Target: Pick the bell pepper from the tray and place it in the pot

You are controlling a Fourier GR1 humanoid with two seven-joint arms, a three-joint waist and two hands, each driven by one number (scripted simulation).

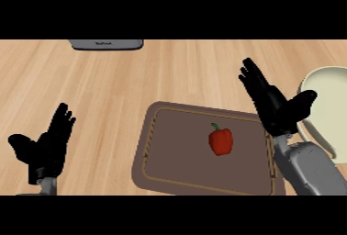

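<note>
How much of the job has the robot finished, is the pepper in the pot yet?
Not yet. Nothing looks done: the red bell pepper lies on the brown tray. The right hand is open above the tray's right edge, holding nothing. The left hand rests open at the left. Left to do: grasp the pepper, carry it to the cream pot at the right edge and put it in.

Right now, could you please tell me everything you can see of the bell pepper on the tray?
The bell pepper is red and glossy-looking, with a short green stem pointing toward the far side of the counter. It looks whole and lies on the flat floor of the brown tray, right of the tray's middle. Only the tray touches it. The right hand is open beyond the tray's right edge, clear of the pepper, and nothing holds it.
</note>
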